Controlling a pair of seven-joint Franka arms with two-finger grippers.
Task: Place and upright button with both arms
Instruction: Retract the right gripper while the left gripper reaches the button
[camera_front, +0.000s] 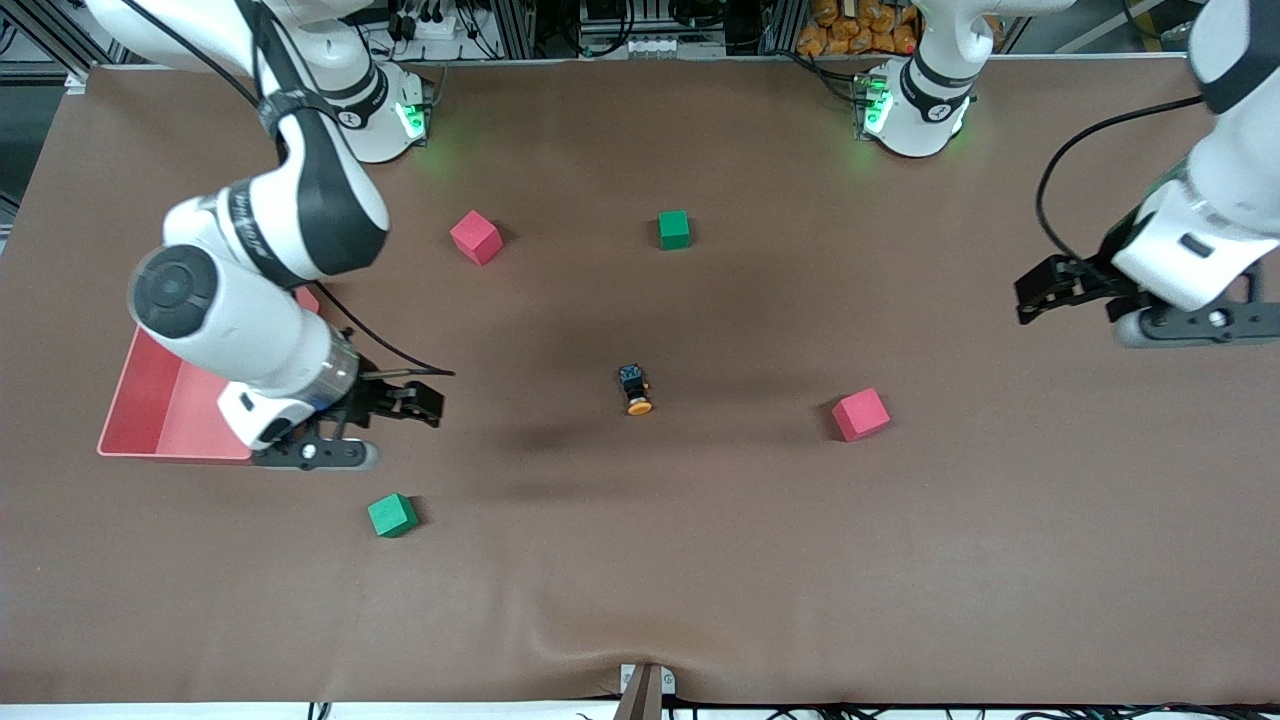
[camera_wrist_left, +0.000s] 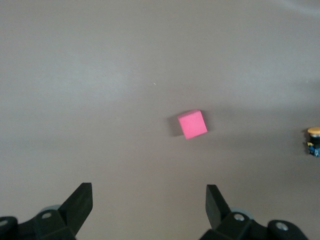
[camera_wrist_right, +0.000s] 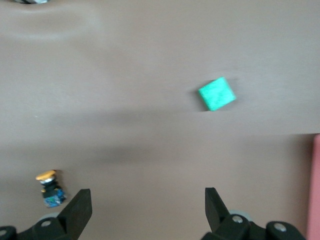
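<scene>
We see even, fairly bright overhead light on the matte brown table cover (camera_front: 700, 560), with no glare. Soft, diffuse shadows darken its middle, and short shadows sit beside the small pink foam cube (camera_front: 860, 414) and the small green foam cube (camera_front: 391, 515). Green indicator lights glow at the white arm bases (camera_front: 905, 110). Both wrist views look soft and slightly blurred.
</scene>
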